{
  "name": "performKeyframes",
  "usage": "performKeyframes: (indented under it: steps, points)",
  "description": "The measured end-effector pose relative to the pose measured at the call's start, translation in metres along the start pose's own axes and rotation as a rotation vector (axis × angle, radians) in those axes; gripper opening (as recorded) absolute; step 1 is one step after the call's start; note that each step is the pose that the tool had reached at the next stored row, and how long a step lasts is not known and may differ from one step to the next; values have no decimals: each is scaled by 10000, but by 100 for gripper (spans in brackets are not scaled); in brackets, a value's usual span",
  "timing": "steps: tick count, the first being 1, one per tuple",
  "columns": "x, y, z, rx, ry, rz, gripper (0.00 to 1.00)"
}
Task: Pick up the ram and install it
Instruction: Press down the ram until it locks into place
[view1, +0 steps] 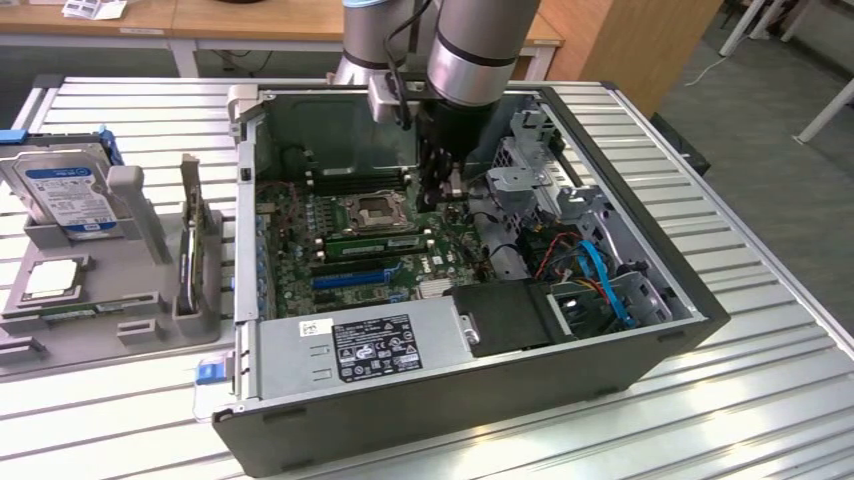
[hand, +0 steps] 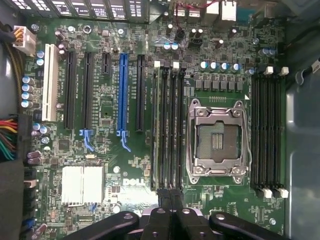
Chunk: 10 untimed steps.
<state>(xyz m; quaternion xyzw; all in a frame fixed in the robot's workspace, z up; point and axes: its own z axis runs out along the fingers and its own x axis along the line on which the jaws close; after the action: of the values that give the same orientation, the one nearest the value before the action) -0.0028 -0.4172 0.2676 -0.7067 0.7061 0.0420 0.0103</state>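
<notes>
The ram (view1: 380, 243), a long green stick, stands on edge in a slot just beside the CPU socket (view1: 370, 210) on the motherboard inside the open case. My gripper (view1: 451, 203) reaches down into the case and hangs just over the end of that slot bank, on the exterior view's right. In the wrist view the two black fingers (hand: 162, 207) press together with nothing between them, and my gripper (hand: 170, 197) sits at the end of the memory slots (hand: 167, 125). A second bank of black slots (hand: 266, 130) lies past the socket (hand: 217, 137).
Case walls, a drive cage (view1: 527, 180), blue cables (view1: 601, 280) and the power supply (view1: 367, 345) crowd the motherboard. On the exterior view's left a grey fixture (view1: 80, 310) carries a blue-labelled hard drive (view1: 67, 195), a CPU chip (view1: 54, 278) and a thin upright board (view1: 194, 235).
</notes>
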Motion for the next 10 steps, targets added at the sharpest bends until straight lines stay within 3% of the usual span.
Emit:
performKeyframes:
  steps: [10]
  points:
    - [5,-3,64,0,0,0,10]
